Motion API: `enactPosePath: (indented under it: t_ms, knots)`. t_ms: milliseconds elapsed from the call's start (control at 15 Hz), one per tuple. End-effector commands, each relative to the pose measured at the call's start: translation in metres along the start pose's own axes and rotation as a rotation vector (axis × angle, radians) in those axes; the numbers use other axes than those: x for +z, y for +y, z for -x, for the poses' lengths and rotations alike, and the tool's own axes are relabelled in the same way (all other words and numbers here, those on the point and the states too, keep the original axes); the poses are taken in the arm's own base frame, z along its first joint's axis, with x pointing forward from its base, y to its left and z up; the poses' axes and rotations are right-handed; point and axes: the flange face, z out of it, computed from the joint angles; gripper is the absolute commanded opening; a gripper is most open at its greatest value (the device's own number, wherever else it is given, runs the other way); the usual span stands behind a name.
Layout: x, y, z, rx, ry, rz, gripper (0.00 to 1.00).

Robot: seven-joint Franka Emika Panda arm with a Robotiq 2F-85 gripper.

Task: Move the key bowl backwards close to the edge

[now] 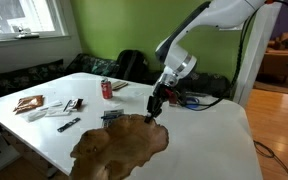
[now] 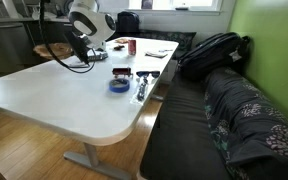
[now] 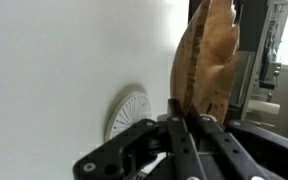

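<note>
The large white laminate desk (image 1: 214, 140) is carrying nearly everything, and most of its top is lying bare on the side where the white jointed robot arm (image 1: 199, 30) is reaching down. The wide, shallow brown burl-wood key bowl (image 1: 119, 150) with its wavy, lobed outline is being held tilted up off the desk toward the near side of an exterior view, one lobe near the straight white edge (image 1: 29, 147) of the desk (which rim counts as "backwards" I cannot tell).

The black two-fingered pincer (image 1: 154, 110) is gripping the bowl's far rim. In the wrist view the pincer (image 3: 184, 125) is looking nearly closed, its fingers pinching the thin wooden rim (image 3: 209, 60) between them. A rim grip is likely being used because the dish is far too wide to span, so carrying it by the rim looks like the plan.

The red cylindrical drink can (image 1: 107, 89) is standing upright well apart. The small round white disc (image 3: 129, 112) is lying just beside the pincer.
</note>
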Motion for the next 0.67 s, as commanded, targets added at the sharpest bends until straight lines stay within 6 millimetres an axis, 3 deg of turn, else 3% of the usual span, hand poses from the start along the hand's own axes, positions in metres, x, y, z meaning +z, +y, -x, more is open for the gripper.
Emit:
enactPosePath:
  t_ms: [0,267,600]
  knots:
    - [-0.059,-0.010,0.011,0.016,0.189,-0.059,0.02]
    - [-0.135,0.017,0.031,0.143,0.393,-0.012,0.02]
    - [-0.203,0.048,0.069,0.310,0.639,0.023,0.02]
